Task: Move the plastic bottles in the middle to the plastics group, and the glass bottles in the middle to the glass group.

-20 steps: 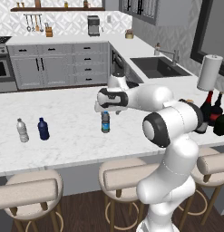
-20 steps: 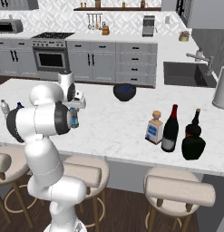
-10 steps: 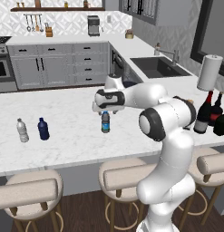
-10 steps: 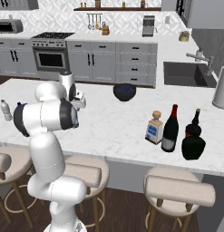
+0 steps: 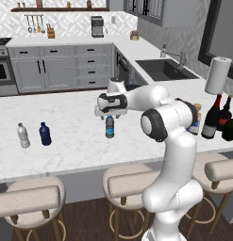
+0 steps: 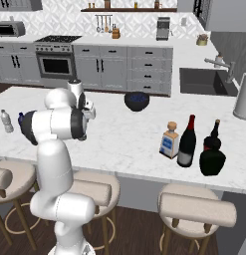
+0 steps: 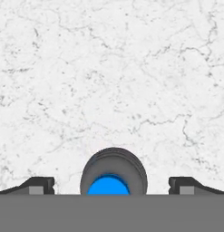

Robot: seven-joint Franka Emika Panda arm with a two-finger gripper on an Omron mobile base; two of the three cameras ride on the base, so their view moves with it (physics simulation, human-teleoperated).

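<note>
White arm (image 5: 151,96) bent low, fingers (image 7: 38,185) spread astride water bottle (image 5: 109,126).

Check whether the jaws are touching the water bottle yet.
Apart. In the hand view the water bottle sits centred in the open gripper, with bare counter visible between it and each fingertip.

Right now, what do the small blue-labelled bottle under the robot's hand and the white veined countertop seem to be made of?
The small clear-bluish bottle with the blue label looks like thin see-through plastic, with a bright blue cap. The white countertop looks like polished marble, judging by its fine grey veins, though it may be an imitation.
</note>
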